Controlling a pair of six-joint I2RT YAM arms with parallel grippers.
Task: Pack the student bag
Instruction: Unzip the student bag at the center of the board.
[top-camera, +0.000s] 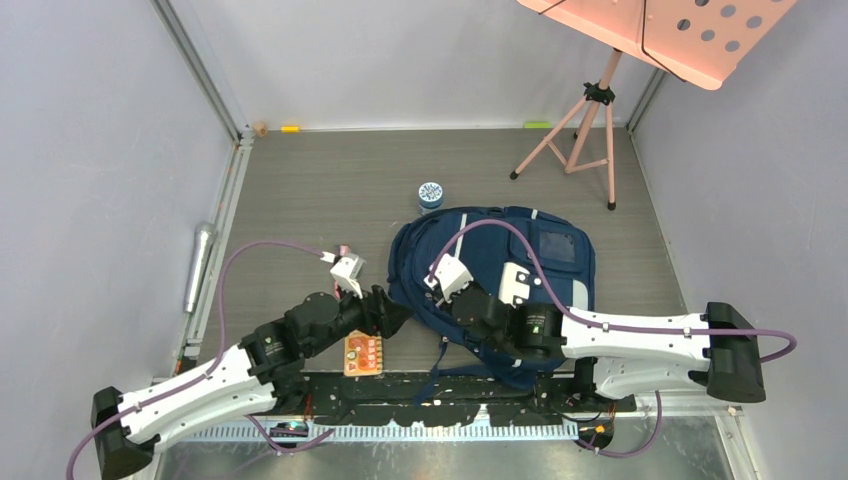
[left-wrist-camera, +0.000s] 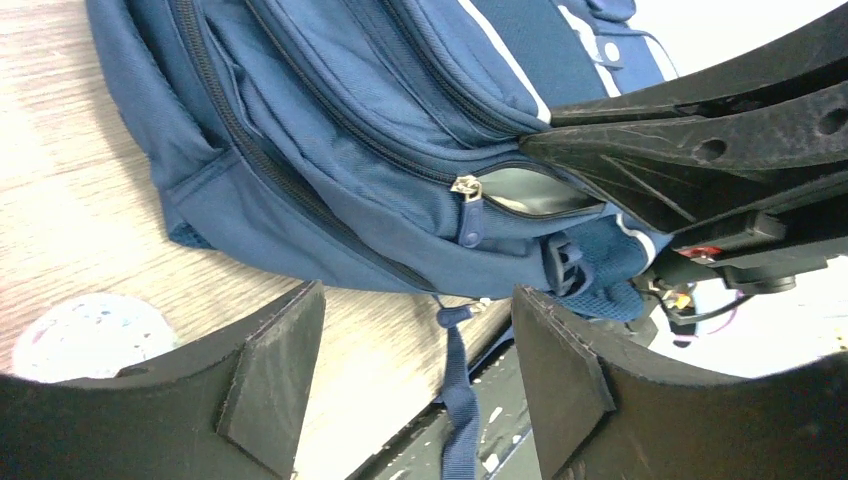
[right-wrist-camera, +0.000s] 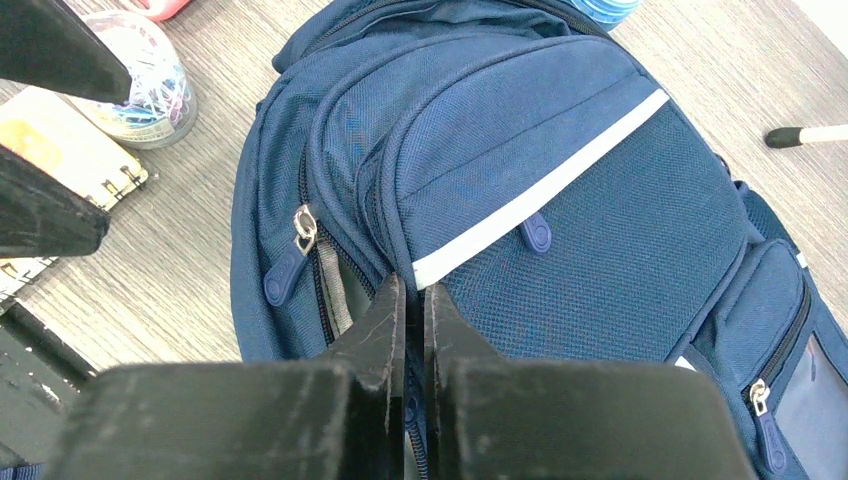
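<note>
A: From above, where is the student bag (top-camera: 500, 265) lying?

B: It is lying flat in the middle of the tabletop (top-camera: 330, 190), front up, with straps trailing toward the near edge. A blue tub (top-camera: 430, 194) is sitting against its far rim, and a notebook (top-camera: 364, 354) is lying just off its near left corner. Both arms are crowding that near left side, so I am thinking they could be knocking into each other.

A: And the left wrist camera?

B: The left jaws are standing wide apart, holding nothing, with the bag's side just beyond them. A zip pull (left-wrist-camera: 466, 192) is hanging at a pocket that is gaping only a little. The right arm's fingers (left-wrist-camera: 680, 140) are pressing together at that pocket's lip. If the left jaws are closing on loose cloth rather than the pull, the zip is likely going nowhere and the bag is sliding instead.

A: The right wrist camera?

B: The right jaws are pinched shut, seemingly gripping a fold of the bag beside the pale stripe (right-wrist-camera: 540, 200). That hold is looking thin. A tug could be slipping it free and letting the opening fall closed. The navy cloth is sagging softly, so it is probably bunching rather than staying put. A clip tub (right-wrist-camera: 150, 85) is sitting beside the notebook.
</note>
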